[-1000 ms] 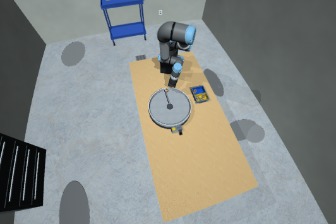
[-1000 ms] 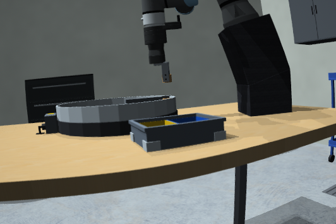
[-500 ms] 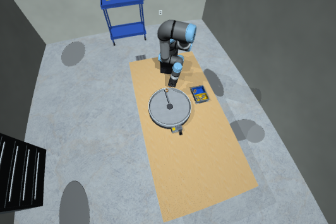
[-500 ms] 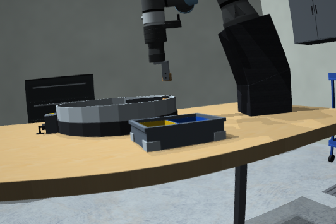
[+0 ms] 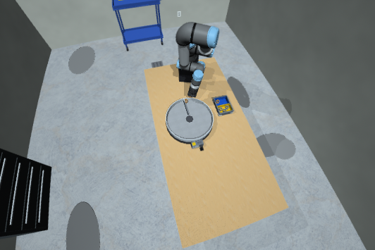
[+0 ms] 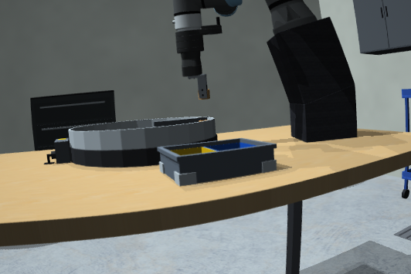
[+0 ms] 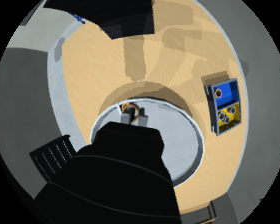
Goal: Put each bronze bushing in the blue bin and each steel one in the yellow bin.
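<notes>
My gripper [image 6: 204,94] [image 7: 137,112] is shut on a bronze bushing [image 6: 208,94], held above the rim of the turntable [image 5: 198,131] [image 6: 116,139] [image 7: 173,132]. Another bronze bushing [image 5: 186,101] lies on the turntable near its rim, beside the dark bar; the fingers and held bushing partly hide it in the wrist view. The blue bin [image 5: 224,99] [image 6: 242,144] [image 7: 231,95] holds one visible bronze bushing [image 5: 218,101] [image 7: 218,93]. The yellow bin [image 6: 196,151] [image 7: 235,121] beside it holds several steel bushings. In the wrist view both bins are right of the gripper.
A dark bar [image 5: 187,108] runs from the turntable's hub [image 5: 189,119] towards its rim. A small box with a yellow top [image 5: 197,144] stands against the turntable's outer side. The dark tray walls [image 6: 228,166] around the bins stand up from the wooden table [image 5: 225,179].
</notes>
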`<state>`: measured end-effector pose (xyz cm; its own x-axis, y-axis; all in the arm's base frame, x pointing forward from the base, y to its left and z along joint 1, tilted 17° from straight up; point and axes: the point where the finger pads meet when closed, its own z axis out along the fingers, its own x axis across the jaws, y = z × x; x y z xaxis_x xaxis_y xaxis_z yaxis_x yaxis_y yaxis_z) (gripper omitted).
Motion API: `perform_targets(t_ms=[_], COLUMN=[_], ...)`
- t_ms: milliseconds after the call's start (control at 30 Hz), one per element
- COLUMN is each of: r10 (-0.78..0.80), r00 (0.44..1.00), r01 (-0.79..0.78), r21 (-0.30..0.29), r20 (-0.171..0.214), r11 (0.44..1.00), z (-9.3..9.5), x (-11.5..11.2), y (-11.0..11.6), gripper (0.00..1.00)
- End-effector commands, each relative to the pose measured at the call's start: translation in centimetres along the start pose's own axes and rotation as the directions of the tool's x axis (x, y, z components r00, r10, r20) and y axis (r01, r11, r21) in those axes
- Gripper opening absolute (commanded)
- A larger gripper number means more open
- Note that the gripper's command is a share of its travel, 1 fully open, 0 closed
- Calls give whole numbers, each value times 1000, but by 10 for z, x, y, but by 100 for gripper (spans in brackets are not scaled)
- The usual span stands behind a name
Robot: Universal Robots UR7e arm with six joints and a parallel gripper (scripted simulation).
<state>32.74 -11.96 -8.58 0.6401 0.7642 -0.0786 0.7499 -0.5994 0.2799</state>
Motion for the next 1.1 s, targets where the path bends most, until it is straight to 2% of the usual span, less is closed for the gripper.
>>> perform_targets(t_ms=[0, 67, 167, 200, 233, 300, 367, 400, 633, 667, 767, 800, 867, 967, 1067], r10=[-109, -123, -123, -24, -49, -49, -99, -110, -109, -123, -123, -24, -24, -99, -110], r00=[988, 984, 984, 999, 998, 998, 990, 988, 988, 984, 984, 999, 999, 990, 988], r01=[108, 122, 122, 24, 49, 49, 98, 109, 108, 122, 122, 24, 24, 98, 109], r21=[-16, -19, -19, -3, -6, -6, -14, -16, -16, -19, -19, -3, -3, -14, -16], r20=[-111, -125, -125, -25, -50, -50, -101, -112, -111, -125, -125, -25, -25, -101, -112], r11=[994, 992, 992, 1000, 999, 999, 995, 994, 994, 992, 992, 1000, 1000, 995, 994], z=[0, 0, 0, 0, 0, 0, 0, 0, 0, 0, 0, 0, 0, 0, 0], x=[-1, -1, -1, 0, -1, -1, -1, -1, -1, -1, -1, 0, 0, -1, -1], y=[0, 0, 0, 0, 0, 0, 0, 0, 0, 0, 0, 0, 0, 0, 0], gripper=[0, 0, 0, 0, 0, 0, 0, 0, 0, 0, 0, 0, 0, 0, 0])
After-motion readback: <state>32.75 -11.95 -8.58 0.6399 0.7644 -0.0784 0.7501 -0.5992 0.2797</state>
